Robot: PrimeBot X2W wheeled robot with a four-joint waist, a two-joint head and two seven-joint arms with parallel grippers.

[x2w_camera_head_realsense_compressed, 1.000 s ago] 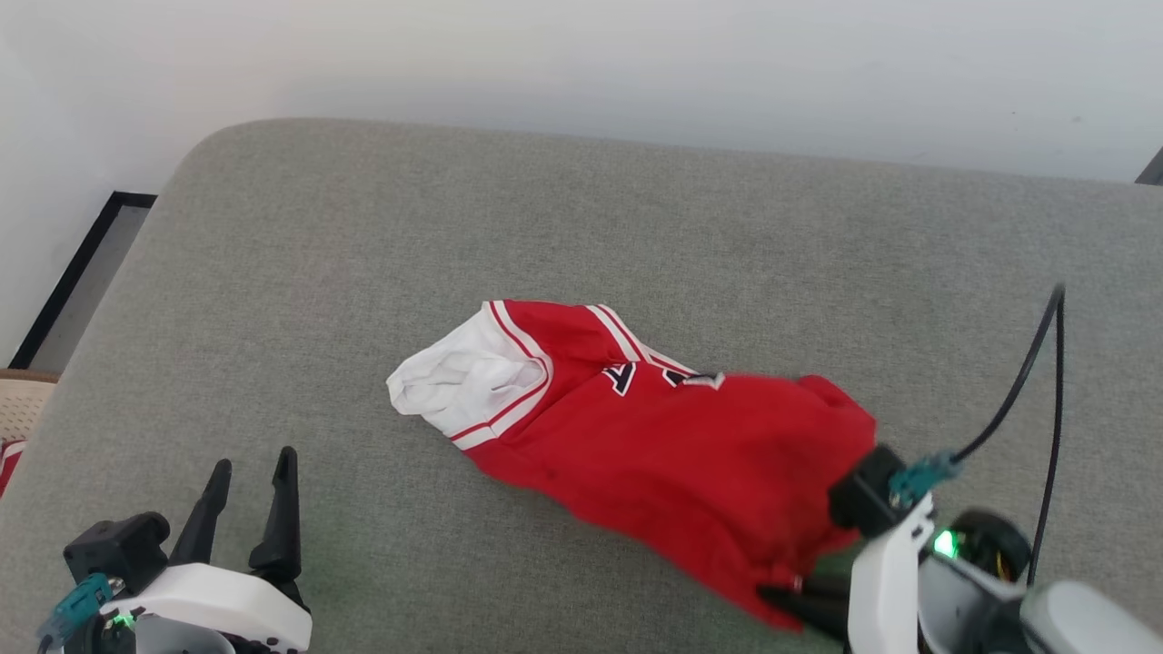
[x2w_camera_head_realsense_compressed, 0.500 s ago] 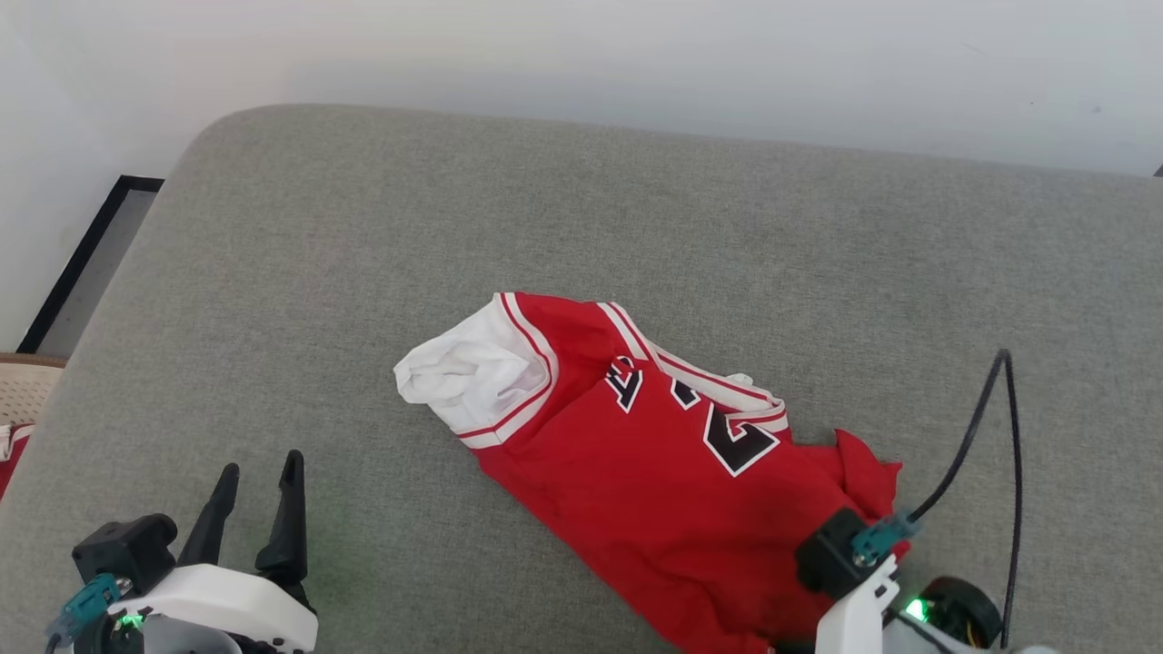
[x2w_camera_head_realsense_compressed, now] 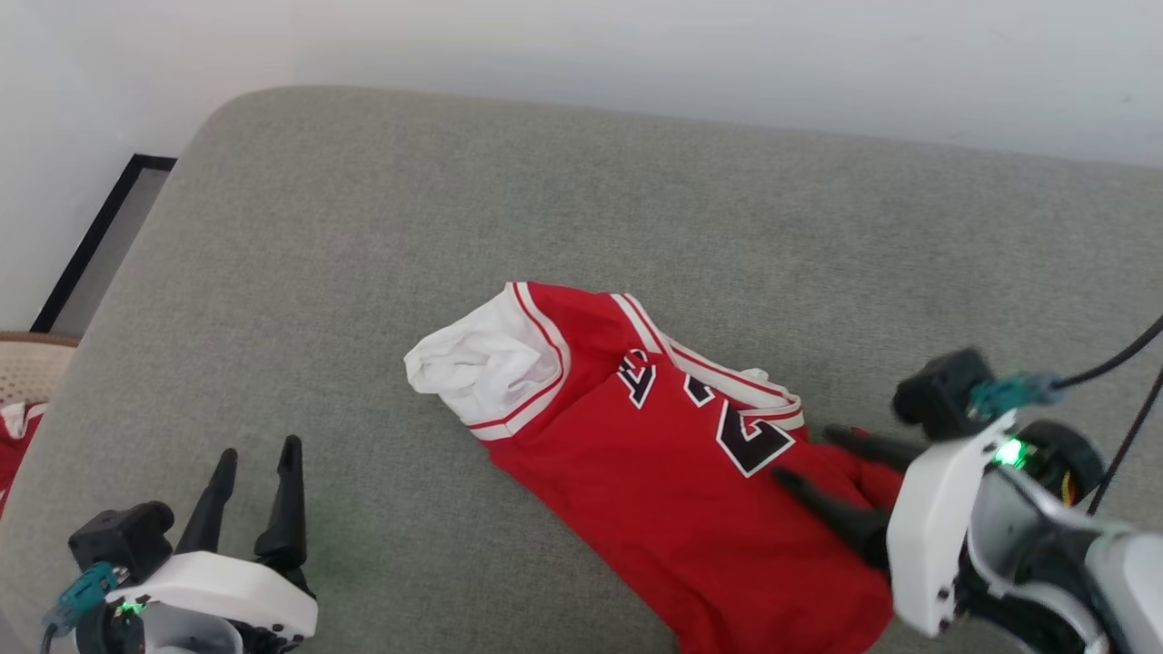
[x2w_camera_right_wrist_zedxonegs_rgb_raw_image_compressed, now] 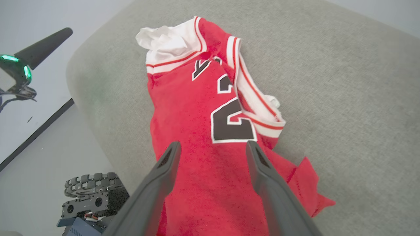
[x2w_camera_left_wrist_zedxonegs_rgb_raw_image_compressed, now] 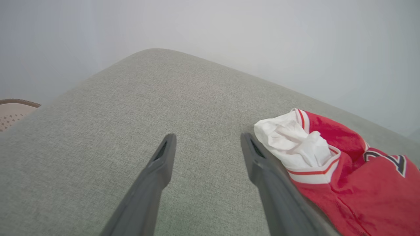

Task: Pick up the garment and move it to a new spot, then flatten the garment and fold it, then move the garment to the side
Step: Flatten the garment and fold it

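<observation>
The red garment (x2w_camera_head_realsense_compressed: 654,472) lies rumpled on the grey cushion (x2w_camera_head_realsense_compressed: 363,227), its bunched white sleeve (x2w_camera_head_realsense_compressed: 482,372) at the left and its black white-outlined characters face up. My right gripper (x2w_camera_head_realsense_compressed: 807,454) hovers open over its right end, fingers pointing left, with nothing between them. In the right wrist view the gripper (x2w_camera_right_wrist_zedxonegs_rgb_raw_image_compressed: 211,147) frames the garment (x2w_camera_right_wrist_zedxonegs_rgb_raw_image_compressed: 197,131) just below the large character. My left gripper (x2w_camera_head_realsense_compressed: 259,450) stands open over bare cushion at the lower left. In the left wrist view, that gripper (x2w_camera_left_wrist_zedxonegs_rgb_raw_image_compressed: 206,141) has its right finger close beside the white sleeve of the garment (x2w_camera_left_wrist_zedxonegs_rgb_raw_image_compressed: 361,190).
A white wall runs behind the cushion. A perforated basket (x2w_camera_head_realsense_compressed: 23,381) holding something red sits off the cushion's left edge, beyond a black-framed panel (x2w_camera_head_realsense_compressed: 100,236) on the floor. The robot's wheeled base (x2w_camera_right_wrist_zedxonegs_rgb_raw_image_compressed: 92,193) shows below the cushion's near edge. A black cable (x2w_camera_head_realsense_compressed: 1127,400) trails from the right wrist.
My right gripper has come up from the garment's near right edge and now hovers open over its right end. The garment has settled with its characters showing. The head view has shifted slightly.
</observation>
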